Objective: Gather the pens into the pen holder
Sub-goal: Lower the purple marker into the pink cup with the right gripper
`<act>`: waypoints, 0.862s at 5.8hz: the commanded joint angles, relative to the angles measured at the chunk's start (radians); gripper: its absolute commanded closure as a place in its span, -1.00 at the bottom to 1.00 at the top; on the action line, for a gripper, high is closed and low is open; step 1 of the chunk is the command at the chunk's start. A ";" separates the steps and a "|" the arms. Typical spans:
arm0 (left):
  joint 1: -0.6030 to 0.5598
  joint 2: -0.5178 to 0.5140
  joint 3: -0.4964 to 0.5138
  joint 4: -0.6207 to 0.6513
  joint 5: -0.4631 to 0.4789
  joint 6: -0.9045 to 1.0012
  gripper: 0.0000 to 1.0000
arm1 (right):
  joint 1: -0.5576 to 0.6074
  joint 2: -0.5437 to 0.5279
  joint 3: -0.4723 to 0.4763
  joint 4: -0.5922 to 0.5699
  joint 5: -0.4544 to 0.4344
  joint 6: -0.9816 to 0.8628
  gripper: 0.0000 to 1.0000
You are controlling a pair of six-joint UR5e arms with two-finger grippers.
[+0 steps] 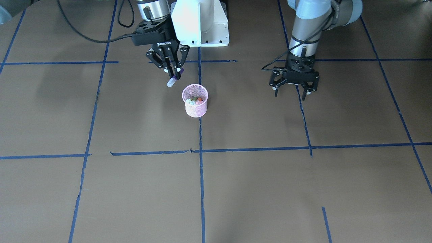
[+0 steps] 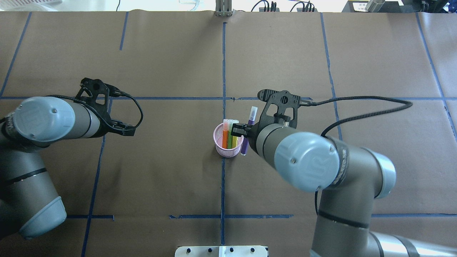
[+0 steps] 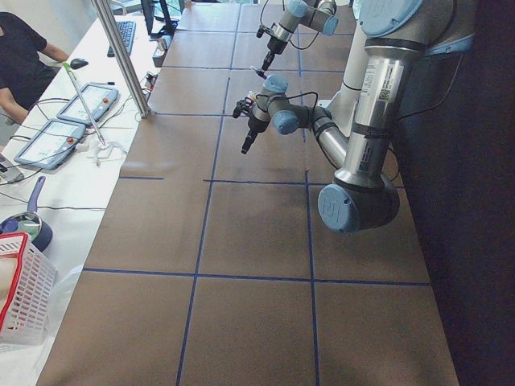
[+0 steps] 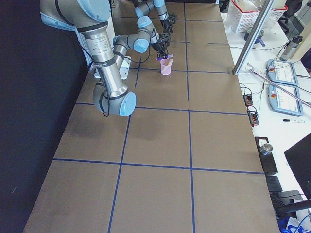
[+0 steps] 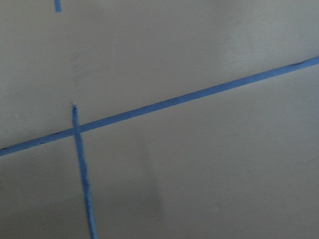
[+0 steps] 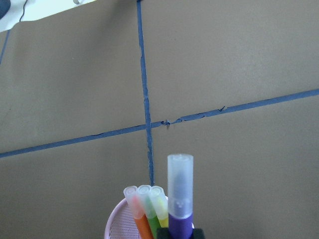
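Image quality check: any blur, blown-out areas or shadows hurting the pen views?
Left wrist view: soft, slightly blurred, shows only blue tape on the table. Right wrist view: purple pen sharp; top-left corner blown out. Overhead: far edge overexposed, pen holder evenly lit. Front-facing: diffuse arm shadows on the table, no glare.
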 commanded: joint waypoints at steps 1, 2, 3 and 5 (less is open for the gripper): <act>-0.027 0.014 0.001 0.000 -0.033 0.030 -0.99 | -0.077 0.008 -0.042 0.012 -0.280 0.010 1.00; -0.027 0.014 0.004 0.000 -0.033 0.030 -0.99 | -0.108 0.021 -0.046 0.012 -0.408 0.083 1.00; -0.024 0.016 0.010 0.000 -0.033 0.030 -0.99 | -0.141 0.030 -0.090 0.013 -0.496 0.085 1.00; -0.023 0.016 0.006 0.000 -0.035 0.030 -0.99 | -0.169 0.063 -0.157 0.013 -0.580 0.104 1.00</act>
